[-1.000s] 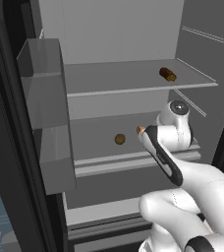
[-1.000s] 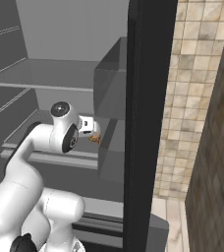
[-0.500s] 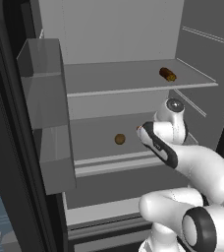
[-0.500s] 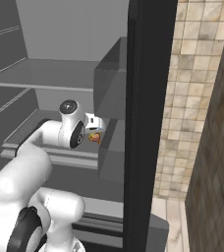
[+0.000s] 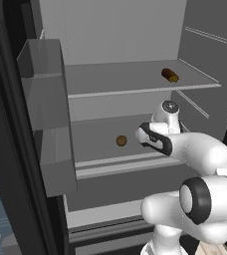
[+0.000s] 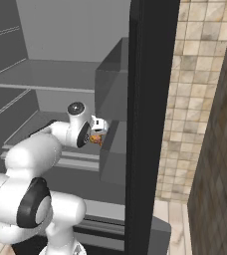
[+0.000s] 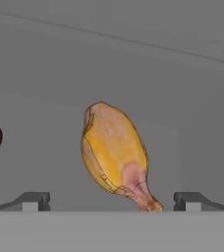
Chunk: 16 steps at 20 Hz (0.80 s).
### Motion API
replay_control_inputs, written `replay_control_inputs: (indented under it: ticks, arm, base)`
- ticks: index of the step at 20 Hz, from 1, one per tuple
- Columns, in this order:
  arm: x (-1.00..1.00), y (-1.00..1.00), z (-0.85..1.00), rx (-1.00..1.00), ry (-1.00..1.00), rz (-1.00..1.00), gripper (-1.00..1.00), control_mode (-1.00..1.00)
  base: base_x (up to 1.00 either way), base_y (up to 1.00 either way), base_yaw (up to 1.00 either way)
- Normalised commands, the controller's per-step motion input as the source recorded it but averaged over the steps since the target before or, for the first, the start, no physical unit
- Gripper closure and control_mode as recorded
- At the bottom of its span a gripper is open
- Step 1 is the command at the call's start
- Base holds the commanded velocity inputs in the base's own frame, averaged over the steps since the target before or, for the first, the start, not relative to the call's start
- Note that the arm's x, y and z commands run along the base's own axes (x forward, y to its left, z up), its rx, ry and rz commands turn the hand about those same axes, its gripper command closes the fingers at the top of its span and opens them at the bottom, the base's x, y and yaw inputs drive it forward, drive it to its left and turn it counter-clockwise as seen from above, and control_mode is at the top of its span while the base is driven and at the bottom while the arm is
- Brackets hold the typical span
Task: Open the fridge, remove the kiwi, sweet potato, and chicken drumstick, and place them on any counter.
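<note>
Chicken drumstick (image 7: 116, 155), golden orange-brown with a bulbous top tapering to a thin bone tip, stands in the middle of the hand view, its bone end low between the two dark finger tips (image 7: 34, 200). The two-finger gripper (image 7: 111, 202) is spread wide and holds nothing, so the step in hand looks like the approach to the drumstick. In the right base view the drumstick shows as an orange speck (image 6: 96, 139) just past the hand, centre left.

To its left, the small round olive-brown kiwi (image 5: 121, 141) lies on the lower shelf, centre of the left base view, and peeks in at the hand view's left edge. The dark reddish-brown oblong sweet potato (image 5: 170, 75) rests on the upper shelf, upper right. The tall black fridge (image 5: 8, 149) is open, its light grey interior bare around them.

Next, I judge, the hand must ease forward until the fingers flank the drumstick, then close.
</note>
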Motion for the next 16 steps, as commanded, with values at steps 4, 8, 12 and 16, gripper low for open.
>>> replay_control_inputs:
  ticks: [4, 8, 12, 16]
  arm:
    - [0.29, 0.00, -0.19, 0.00, 0.04, 0.00, -1.00, -1.00]
    - [0.26, 0.00, -0.26, 0.00, 0.08, 0.00, -1.00, -1.00]
    - [0.29, 0.00, -0.32, 0.00, 0.09, 0.00, -1.00, -1.00]
    - [0.31, 0.00, -0.30, 0.00, 0.07, 0.00, -1.00, -1.00]
  base:
    - [0.00, 0.00, 0.00]
    - [0.00, 0.00, 0.00]
    - [0.00, 0.00, 0.00]
    - [0.00, 0.00, 0.00]
